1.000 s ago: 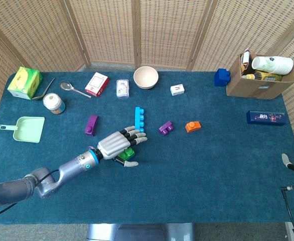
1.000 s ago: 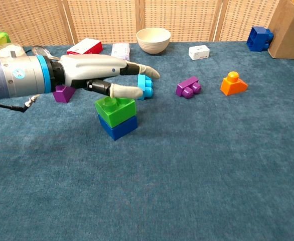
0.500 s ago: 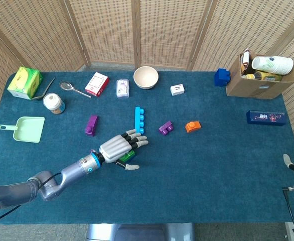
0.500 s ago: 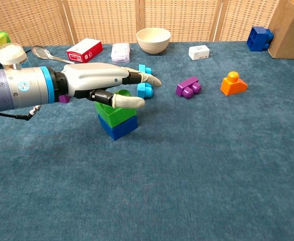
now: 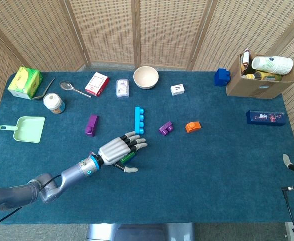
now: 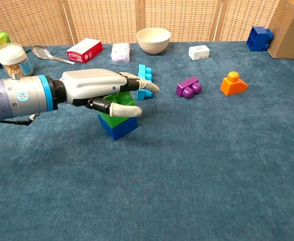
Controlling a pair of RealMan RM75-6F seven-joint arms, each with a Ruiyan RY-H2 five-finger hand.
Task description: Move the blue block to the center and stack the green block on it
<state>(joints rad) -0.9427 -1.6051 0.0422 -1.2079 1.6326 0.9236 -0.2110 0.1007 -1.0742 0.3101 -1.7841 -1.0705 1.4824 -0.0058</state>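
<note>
Lab test setup — wicker screens [image 5: 162,30], cluttered blue-felt table [image 5: 212,165]

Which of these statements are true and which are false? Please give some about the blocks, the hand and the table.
1. The green block sits on the blue block. True.
2. The left hand is above the stack, fingers spread. True.
3. The orange block lies inside the bowl. False: it lies on the table, right of the purple block.
4. The spoon rests in the green dustpan. False: it lies on the table, apart from the dustpan.
5. A cardboard box stands at the table's far right. True.
</note>
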